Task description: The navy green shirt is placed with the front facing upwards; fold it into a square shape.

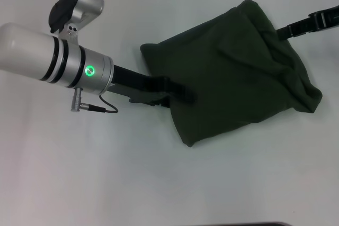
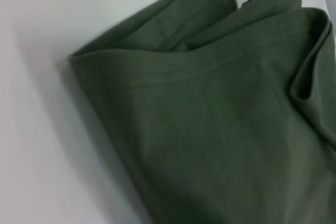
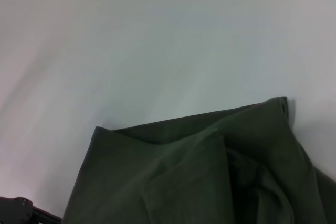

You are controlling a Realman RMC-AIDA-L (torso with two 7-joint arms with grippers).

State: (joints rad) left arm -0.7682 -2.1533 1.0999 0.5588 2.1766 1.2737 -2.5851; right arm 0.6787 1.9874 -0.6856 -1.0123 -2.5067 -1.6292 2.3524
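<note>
Shirt (image 1: pixel 233 72) lay folded on the table (image 1: pixel 79 173). Left gripper (image 1: pixel 180 95) touched its left edge, right gripper (image 1: pixel 280 31) hovered above its right edge. Left jaws were wide open. Could not tell right gripper's jaws.

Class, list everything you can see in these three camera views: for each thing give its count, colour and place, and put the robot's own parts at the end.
navy green shirt: one, dark olive green, folded into a rumpled bundle lying on the table, toward the right of centre in the head view; no lettering shows.
table: one, white, under everything.
left gripper: one, black, on a white and silver arm with a green light, reaching in from the left to the shirt's near left edge.
right gripper: one, black, coming in from the upper right at the shirt's far right edge; its tip shows in front of the cloth.
</note>
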